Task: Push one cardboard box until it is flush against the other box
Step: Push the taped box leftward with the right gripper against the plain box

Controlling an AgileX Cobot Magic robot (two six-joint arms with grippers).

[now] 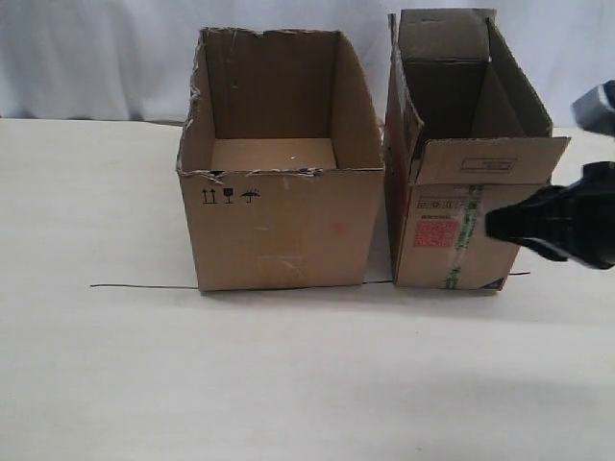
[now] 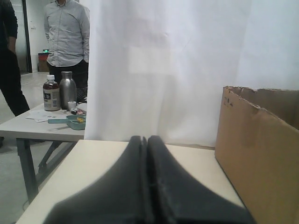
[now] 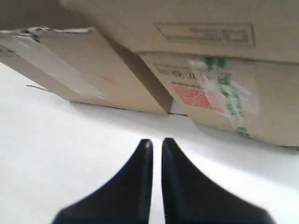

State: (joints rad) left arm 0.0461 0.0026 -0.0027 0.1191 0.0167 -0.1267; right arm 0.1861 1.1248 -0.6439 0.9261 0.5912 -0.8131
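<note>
Cardboard box (image 1: 452,230), other box (image 1: 279,226) open-topped, slim gap between; left end effector (image 2: 144,138), right end effector (image 3: 157,142) clenched.

Left tool (image 2: 144,139) tightly together; right tool (image 3: 157,142) level, seemingly all but closed.

White curtain (image 1: 96,58) hangs behind the table (image 1: 96,384), with soft, even light and faint folds. The tabletop is pale cream and matte, with a thin black line (image 1: 144,286) across it. Past the curtain's edge is an open room with a grey side table (image 2: 23,128) on metal legs. It holds a brown bottle (image 2: 51,93), a steel flask (image 2: 68,89) just beside it, a teal tray (image 2: 74,122) and papers. Behind it stand a man (image 2: 67,32) in a grey shirt, head cropped, and a second person (image 2: 9,56) in dark clothes, partly cut off. The floor (image 2: 7,186) is grey. A small red object (image 2: 43,57) sits far back.
</note>
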